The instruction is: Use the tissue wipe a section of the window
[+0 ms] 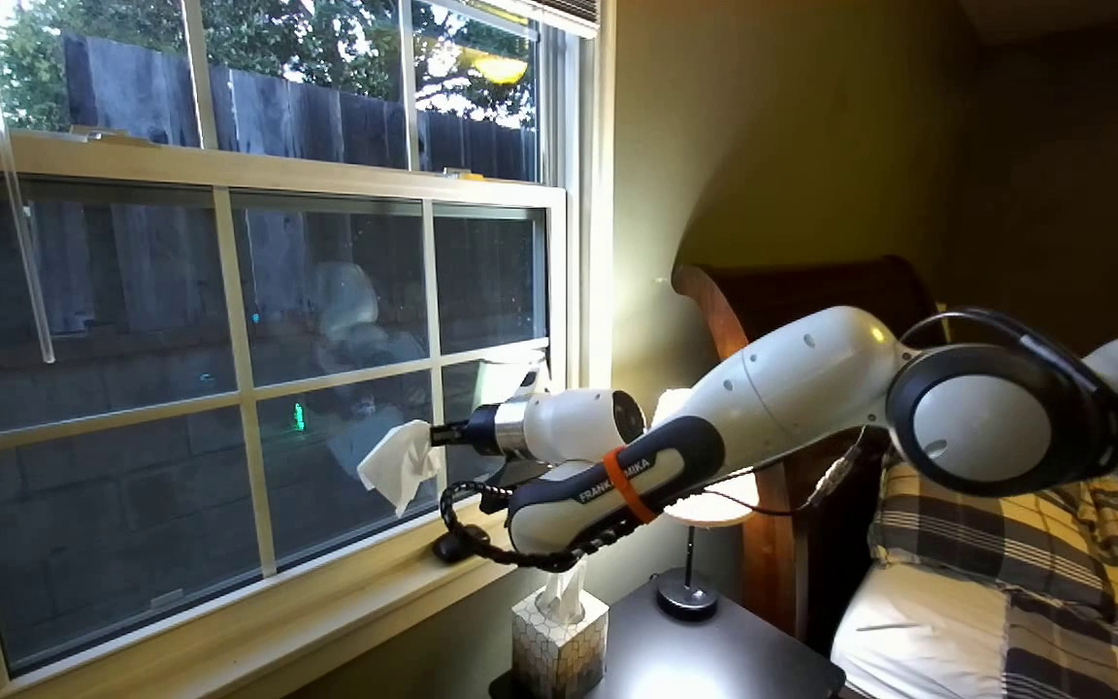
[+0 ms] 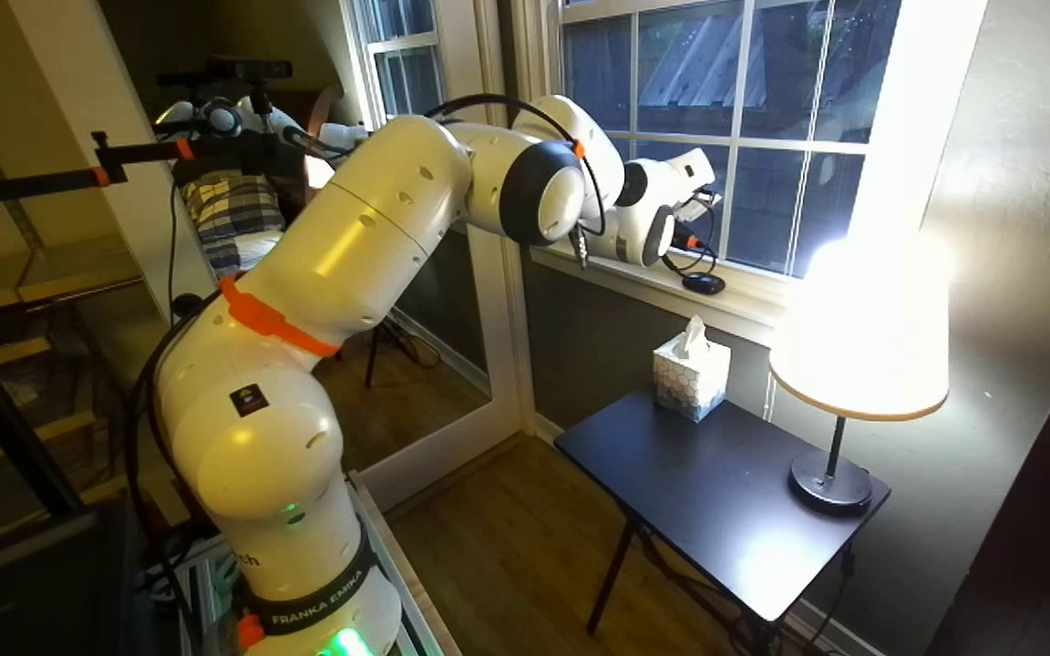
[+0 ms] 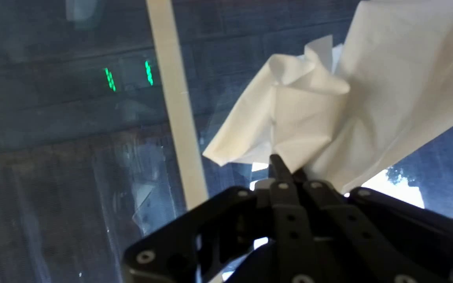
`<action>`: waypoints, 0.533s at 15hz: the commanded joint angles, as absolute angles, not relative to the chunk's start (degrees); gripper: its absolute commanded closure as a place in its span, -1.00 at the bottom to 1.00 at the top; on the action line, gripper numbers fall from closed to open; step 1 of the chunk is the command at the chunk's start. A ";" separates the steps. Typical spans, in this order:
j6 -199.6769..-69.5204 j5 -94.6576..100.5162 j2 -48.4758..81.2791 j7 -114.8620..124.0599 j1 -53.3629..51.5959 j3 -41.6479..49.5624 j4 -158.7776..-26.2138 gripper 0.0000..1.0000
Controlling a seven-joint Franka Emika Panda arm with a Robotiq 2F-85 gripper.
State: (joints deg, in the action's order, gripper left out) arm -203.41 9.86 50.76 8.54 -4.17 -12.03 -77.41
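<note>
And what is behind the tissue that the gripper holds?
Behind the tissue is the window: in the wrist view, dark glass shows on both sides of it, with a pale bar beside it. The patch that it covers in that view cannot be seen.

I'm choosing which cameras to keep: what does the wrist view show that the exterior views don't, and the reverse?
Only in the wrist view: screw heads on the pincer.
Only in the exterior views: the tissue box and the black table under it.
Shared: the window, in all three views, and the white tissue pinched by the pincer, in the wrist view and an exterior view.
</note>
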 commanded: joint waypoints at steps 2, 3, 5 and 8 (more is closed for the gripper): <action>-194.27 15.56 38.81 13.63 3.54 -20.58 -93.65 0.99; -192.12 15.54 36.83 14.15 5.12 -21.81 -96.15 0.99; -187.95 14.88 32.94 14.64 8.53 -24.63 -101.41 0.99; -181.54 13.77 27.56 14.07 16.36 -31.52 -109.69 0.99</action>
